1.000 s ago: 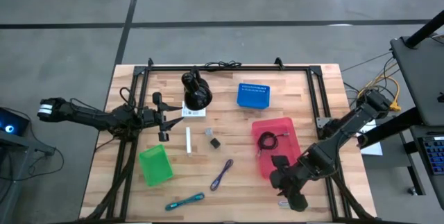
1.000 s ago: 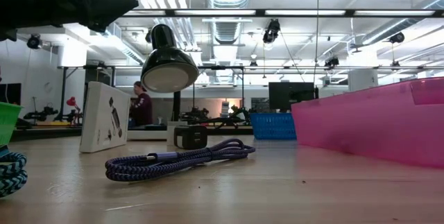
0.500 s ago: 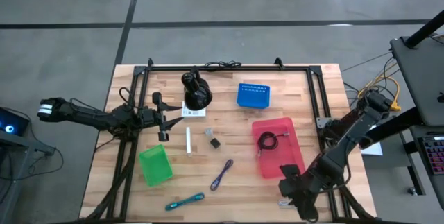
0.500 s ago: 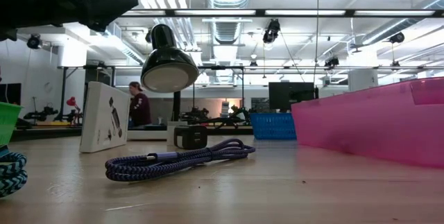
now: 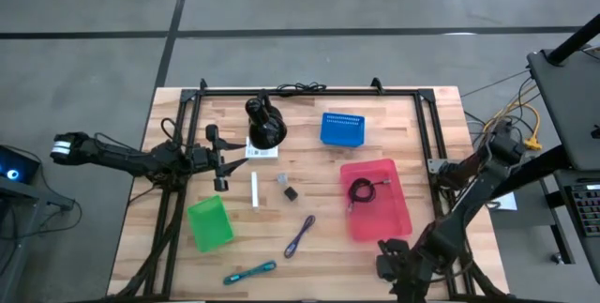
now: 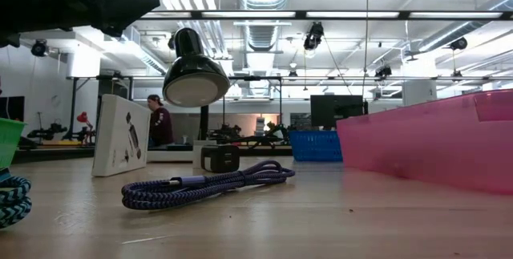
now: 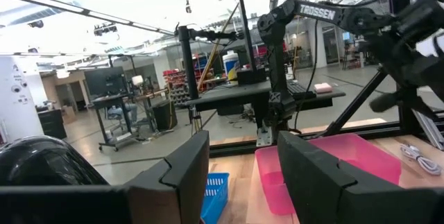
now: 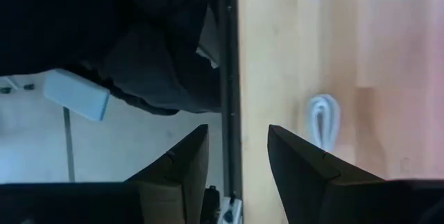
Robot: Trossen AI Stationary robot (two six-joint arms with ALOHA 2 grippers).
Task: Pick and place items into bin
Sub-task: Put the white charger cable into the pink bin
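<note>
The right gripper's (image 8: 232, 161) fingers stand parted and empty above the worktop's (image 5: 441, 153) near edge, beside a white looped cable (image 8: 322, 118). The left gripper (image 7: 243, 175) hovers parted, holding nothing. A black coiled cable (image 5: 360, 191) lies in the pink bin (image 5: 398, 214).

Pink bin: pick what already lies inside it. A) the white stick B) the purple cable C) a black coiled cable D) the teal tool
C: the high view shows the black coiled cable lying inside the pink bin, while the purple cable, white stick and teal tool lie on the wooden table.
</note>
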